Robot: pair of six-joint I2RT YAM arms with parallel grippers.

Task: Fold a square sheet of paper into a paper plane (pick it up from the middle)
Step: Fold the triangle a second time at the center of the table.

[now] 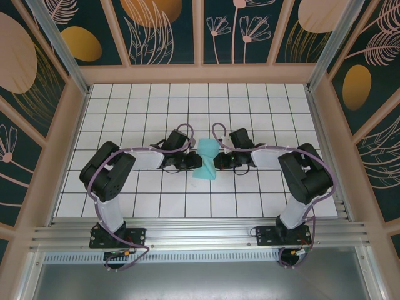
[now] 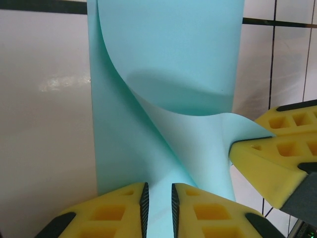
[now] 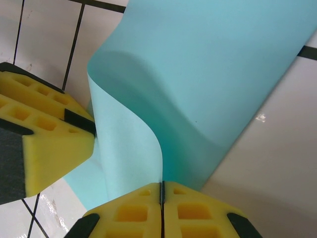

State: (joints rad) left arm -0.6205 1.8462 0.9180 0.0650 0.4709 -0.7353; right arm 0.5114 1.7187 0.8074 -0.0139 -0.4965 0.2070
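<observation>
Left gripper (image 2: 158, 192) and right gripper (image 3: 162, 187) face each other closely. Left jaws are slightly parted; right jaws pinch the sheet (image 3: 198, 74).

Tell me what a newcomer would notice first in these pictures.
The light cyan sheet of thin paper draws the eye, curled up off the middle of the white gridded table where the two arms meet. The right gripper has its yellow fingers pressed shut on one edge of the sheet. The left gripper has its fingers slightly apart, with the paper lying beneath them.
</observation>
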